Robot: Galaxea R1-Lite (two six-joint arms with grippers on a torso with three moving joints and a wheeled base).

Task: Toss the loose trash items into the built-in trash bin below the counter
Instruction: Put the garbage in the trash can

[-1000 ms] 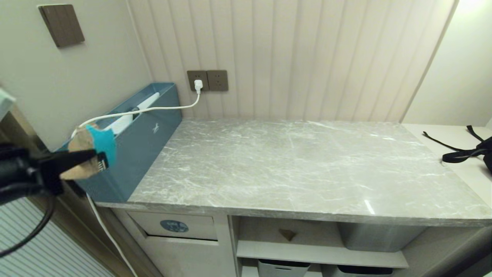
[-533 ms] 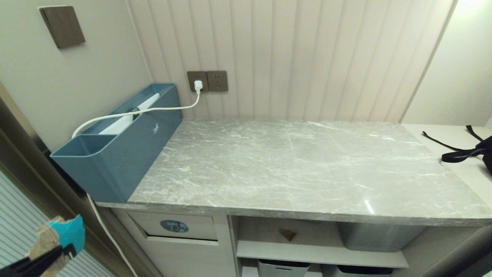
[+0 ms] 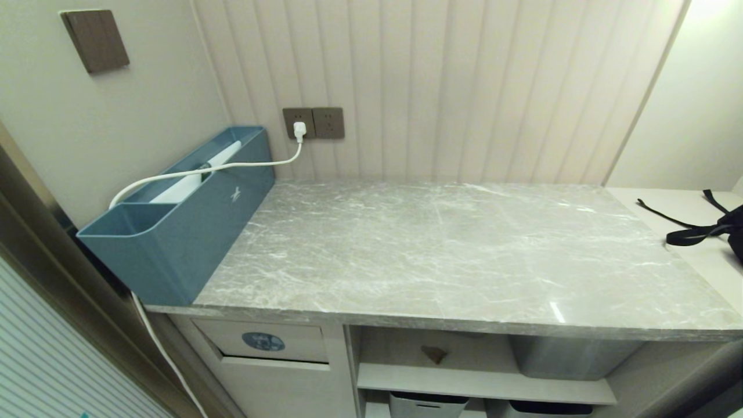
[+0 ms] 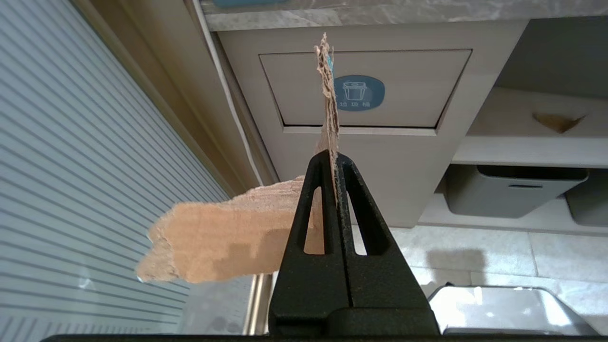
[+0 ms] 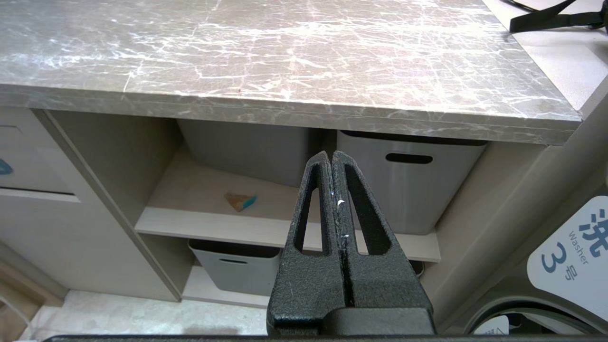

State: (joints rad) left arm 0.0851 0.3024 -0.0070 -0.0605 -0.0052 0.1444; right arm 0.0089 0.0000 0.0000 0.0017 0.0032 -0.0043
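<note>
The left gripper (image 4: 332,161) was clamped tight on a torn cardboard scrap (image 4: 223,242), its black fingers pinching the brown corrugated edge so that one ragged strip stood up the middle of the left wrist view and a wider flap hung out toward the lower left of that frame. Straight behind the strip sat the built-in trash bin (image 4: 408,90), its flap and round blue sticker in the upper centre, just under the counter (image 3: 453,249). In the head view the bin's sticker showed at lower left, below the teal box (image 3: 174,232). The right gripper (image 5: 332,161) hung parked in front of the shelves, fingers pressed together on nothing. A small triangular scrap (image 5: 240,201) lay on the upper shelf, left of a grey storage bin (image 5: 413,190).
</note>
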